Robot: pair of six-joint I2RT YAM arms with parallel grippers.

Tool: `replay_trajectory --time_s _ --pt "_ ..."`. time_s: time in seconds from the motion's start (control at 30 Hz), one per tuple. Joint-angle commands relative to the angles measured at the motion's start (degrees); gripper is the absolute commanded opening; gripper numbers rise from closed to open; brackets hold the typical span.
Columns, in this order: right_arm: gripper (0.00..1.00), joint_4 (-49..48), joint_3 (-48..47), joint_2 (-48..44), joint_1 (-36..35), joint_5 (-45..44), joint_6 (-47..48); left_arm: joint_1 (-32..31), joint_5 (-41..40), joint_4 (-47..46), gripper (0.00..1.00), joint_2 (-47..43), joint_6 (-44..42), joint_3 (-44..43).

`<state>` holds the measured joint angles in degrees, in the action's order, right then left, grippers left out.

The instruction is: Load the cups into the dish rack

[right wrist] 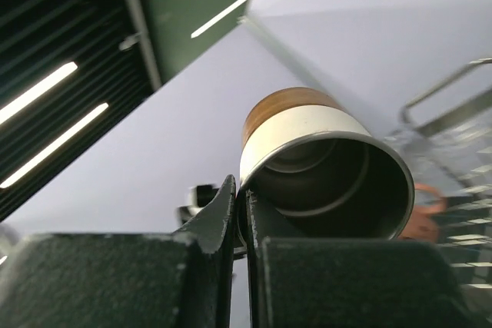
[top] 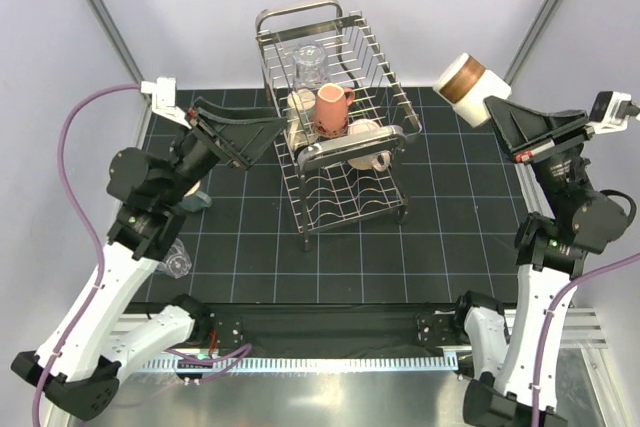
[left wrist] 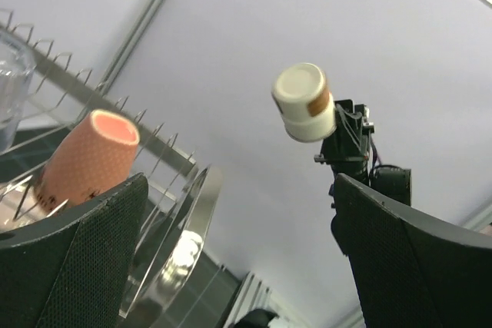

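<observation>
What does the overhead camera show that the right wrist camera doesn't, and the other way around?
Only overhead: the open left gripper, a glass tumbler on the table beside the left arm, and the whole dish rack. Only right wrist: the dark inside of the banded mug, with the right gripper pinching its rim. Both: that mug and part of the rack.

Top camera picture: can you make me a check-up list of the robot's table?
Surface: black gridded mat, lying flat.
Job's things: dish rack upright, holding a salmon mug and a glass tumbler; banded mug held in the air to its right; second tumbler on the mat.
Clutter: nothing seen.
Grippers: left gripper open, empty; right gripper shut on the banded mug's rim.
Cables: purple cables loop beside both arms.
Surroundings: pale walls, metal posts.
</observation>
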<state>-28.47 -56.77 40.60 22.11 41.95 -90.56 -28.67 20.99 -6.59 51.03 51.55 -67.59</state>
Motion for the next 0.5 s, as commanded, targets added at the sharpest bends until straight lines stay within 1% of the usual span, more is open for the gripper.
replay_trajectory --time_s 0.0,0.07,0.1,0.13,0.2,0.23,0.33,0.4,0.47 --pt "0.04 -21.2 -4.1 0.1 -4.6 -3.6 -15.4 -0.8 -0.4 -24.4 1.00 -0.1 5.1 5.4" --pt "0.04 -22.2 -3.9 -0.4 -7.8 -7.1 -17.2 -3.4 -1.6 -28.5 1.00 1.1 3.9 6.2" --pt "0.04 -22.2 -3.1 -1.5 -8.7 -10.4 -19.2 -5.0 -4.0 -30.4 1.00 1.4 2.6 6.6" --pt "0.04 -21.2 -2.9 -2.0 -9.3 -11.6 -20.0 -9.3 -5.2 -32.7 1.00 1.6 -2.1 6.6" --pt "0.04 -19.0 -2.7 -3.0 -9.6 -13.7 -22.0 -14.4 -8.8 -33.3 1.00 3.4 -8.8 5.8" --pt "0.04 -18.3 -2.7 -3.9 -9.6 -14.3 -22.5 -19.6 -10.1 -33.3 1.00 4.2 -14.8 5.3" --pt "0.04 -15.9 -2.6 -5.3 -9.7 -15.3 -24.1 -26.7 -11.8 -35.6 1.00 8.8 -22.3 2.6" --pt "0.04 -14.1 -2.7 -5.6 -9.7 -15.0 -24.1 -28.5 -10.3 -40.9 1.00 12.8 -23.9 1.3" --pt "0.04 -12.5 -2.7 -5.9 -9.7 -13.3 -24.3 -31.1 -10.7 -45.3 1.00 15.1 -26.4 0.0"
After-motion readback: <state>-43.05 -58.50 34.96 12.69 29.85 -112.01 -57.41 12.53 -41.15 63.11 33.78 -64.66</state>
